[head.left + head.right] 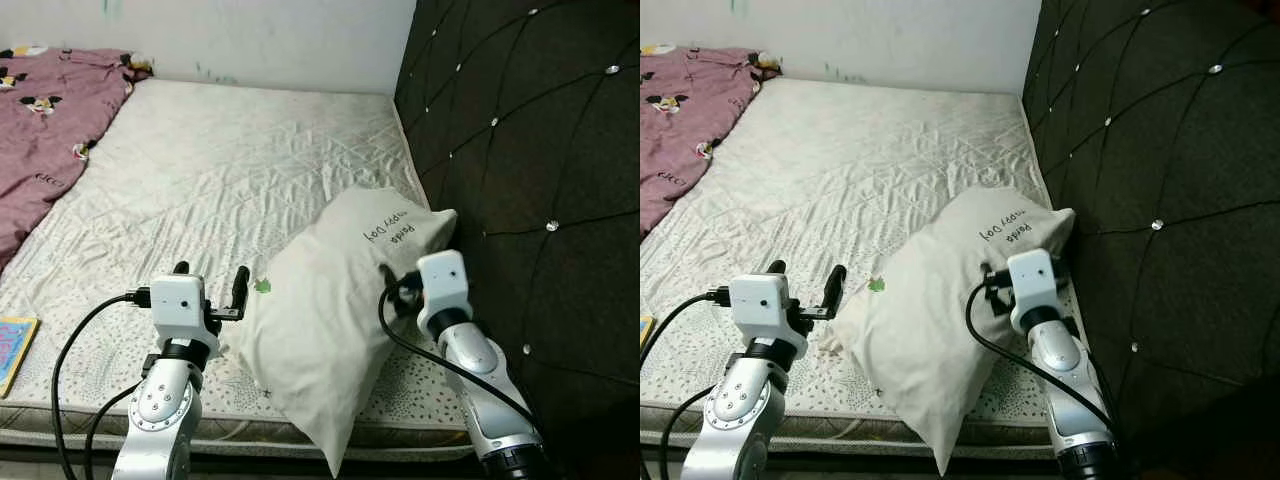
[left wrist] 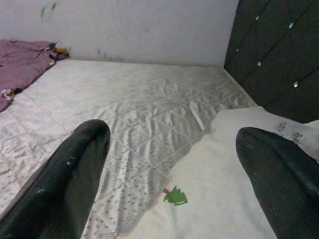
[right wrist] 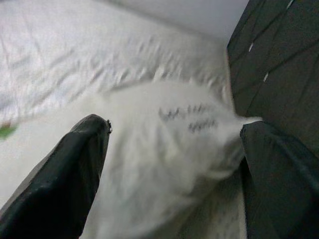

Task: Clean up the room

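while both hands [image 1: 210,285] [image 3: 174,149] gape, pillow [image 1: 330,330] lies on mattress [image 1: 230,170].

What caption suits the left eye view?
Both open grippers, left and right, flank a white pillow on the mattress.

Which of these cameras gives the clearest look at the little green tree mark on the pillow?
The left wrist view: the green tree mark sits large and sharp on the pillow. Both eye views show it only as a tiny green speck near the pillow's edge. The right wrist view catches just a blurred green smudge at the picture's border.
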`<state>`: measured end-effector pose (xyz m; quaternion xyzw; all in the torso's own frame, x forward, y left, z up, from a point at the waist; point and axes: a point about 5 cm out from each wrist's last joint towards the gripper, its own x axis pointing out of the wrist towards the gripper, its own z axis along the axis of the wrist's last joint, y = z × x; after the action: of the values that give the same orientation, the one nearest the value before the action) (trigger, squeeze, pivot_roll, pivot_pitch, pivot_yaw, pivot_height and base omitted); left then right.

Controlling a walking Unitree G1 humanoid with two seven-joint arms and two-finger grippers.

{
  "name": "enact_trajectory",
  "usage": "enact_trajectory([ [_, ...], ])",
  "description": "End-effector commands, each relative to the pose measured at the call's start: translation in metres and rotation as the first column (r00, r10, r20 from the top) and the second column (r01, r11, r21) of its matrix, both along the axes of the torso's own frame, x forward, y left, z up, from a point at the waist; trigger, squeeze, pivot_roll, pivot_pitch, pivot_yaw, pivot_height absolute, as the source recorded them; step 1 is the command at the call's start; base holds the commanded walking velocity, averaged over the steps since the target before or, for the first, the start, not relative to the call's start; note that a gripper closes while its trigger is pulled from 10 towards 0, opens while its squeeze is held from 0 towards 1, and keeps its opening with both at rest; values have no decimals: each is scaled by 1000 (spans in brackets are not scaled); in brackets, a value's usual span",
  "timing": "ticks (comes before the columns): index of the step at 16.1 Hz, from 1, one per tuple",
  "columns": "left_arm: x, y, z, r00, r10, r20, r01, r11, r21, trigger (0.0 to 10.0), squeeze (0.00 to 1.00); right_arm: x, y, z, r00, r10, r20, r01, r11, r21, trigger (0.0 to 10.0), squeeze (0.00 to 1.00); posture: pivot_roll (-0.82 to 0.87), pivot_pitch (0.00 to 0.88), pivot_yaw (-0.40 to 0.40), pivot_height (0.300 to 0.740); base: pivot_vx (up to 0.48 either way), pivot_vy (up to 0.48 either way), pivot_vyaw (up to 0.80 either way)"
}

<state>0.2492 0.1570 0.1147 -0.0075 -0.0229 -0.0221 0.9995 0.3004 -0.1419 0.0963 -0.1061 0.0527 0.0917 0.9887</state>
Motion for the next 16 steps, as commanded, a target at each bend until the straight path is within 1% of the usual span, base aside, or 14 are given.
enact_trajectory([
  [1,-2,6,0,999,33,-10,-33,999,16,10000,0,-6,-1,-10,997,9,-78,-9,1000,5,10000,0,-31,132,-59,740,0,0,0],
  [2,-5,8,-1,999,45,-12,-45,999,17,10000,0,-9,-2,-16,994,9,-110,-8,1000,15,10000,0,-30,139,-61,740,0,0,0],
  [3,-5,8,0,999,48,-12,-47,999,18,10000,0,-9,-2,-16,994,11,-108,-10,1000,4,10000,0,-30,141,-61,740,0,0,0],
  [6,-4,5,2,999,32,-6,-32,999,13,10000,0,-6,0,-11,995,27,-97,-25,1000,16,10000,0,-30,142,-65,740,0,0,0],
  [10,-3,4,3,1000,28,-1,-28,1000,8,10000,0,-8,2,-9,994,48,-96,-47,999,10,10000,0,-36,148,-68,740,0,0,0],
  [14,-3,4,2,999,36,-5,-36,999,4,10000,0,-9,3,-9,994,62,-85,-63,998,-9,10000,0,-36,150,-69,695,0,0,0],
  [16,-3,4,2,999,36,-5,-36,999,5,10000,0,-9,3,-9,994,64,-85,-65,998,-9,10000,0,-35,149,-71,680,0,0,0],
])
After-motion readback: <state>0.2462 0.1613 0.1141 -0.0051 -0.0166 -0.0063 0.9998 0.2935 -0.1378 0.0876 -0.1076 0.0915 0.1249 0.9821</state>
